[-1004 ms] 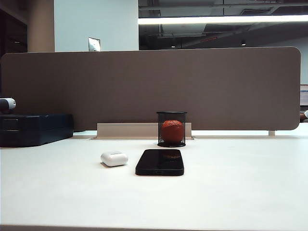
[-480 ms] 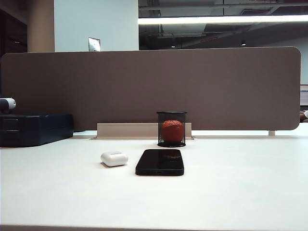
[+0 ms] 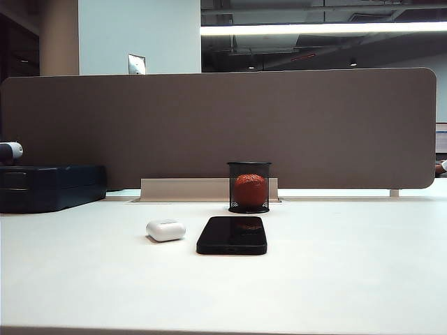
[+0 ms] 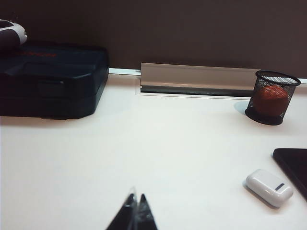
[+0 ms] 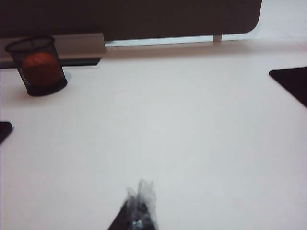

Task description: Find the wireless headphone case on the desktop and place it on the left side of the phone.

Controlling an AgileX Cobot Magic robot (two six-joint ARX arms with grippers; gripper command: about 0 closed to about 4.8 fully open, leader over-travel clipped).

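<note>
Nothing has moved in the exterior view since the earlier frames. Across the lower frame spreads the counter, bare of arms. Near the centre lies the phone, and the case rests just beside its left edge, apart from it. So the placing looks done, with both arms drawn back; probably no further move is called for. Each wrist view shows its gripper at the bottom edge, holding nothing: left gripper pinched together, right gripper likewise closed.
</note>
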